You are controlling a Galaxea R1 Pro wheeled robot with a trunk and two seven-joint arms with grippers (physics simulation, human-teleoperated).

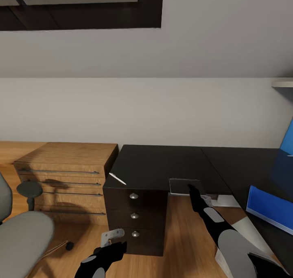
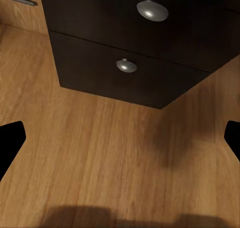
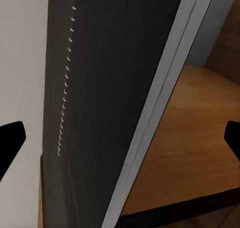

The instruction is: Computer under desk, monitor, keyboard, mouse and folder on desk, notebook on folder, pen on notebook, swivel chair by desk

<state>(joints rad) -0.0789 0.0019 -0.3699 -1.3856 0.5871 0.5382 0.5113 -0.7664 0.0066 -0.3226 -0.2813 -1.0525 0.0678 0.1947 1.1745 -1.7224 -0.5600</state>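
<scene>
The black desk (image 1: 162, 164) runs from the middle to the right, its drawers (image 2: 130, 67) showing round silver knobs. A small dark grey notebook (image 1: 179, 186) lies flat at the desk's front edge. My right gripper (image 1: 192, 189) reaches onto it; in the right wrist view the notebook (image 3: 115, 87) runs between the spread fingers of the right gripper (image 3: 120, 140), which is open. A thin white pen (image 1: 117, 179) rests on the desk's left corner. The blue folder (image 1: 270, 208) lies on the desk at the right. The swivel chair (image 1: 20, 233) is at the far left. My left gripper (image 1: 112, 239) hangs open and empty, low before the drawers.
A wooden dresser (image 1: 67, 176) stands against the wall, touching the desk's left side. A blue panel (image 1: 288, 141) leans at the far right. Wooden floor (image 2: 100, 158) spreads under the left gripper. Something light grey (image 1: 221, 200) sits under the desk behind my right arm.
</scene>
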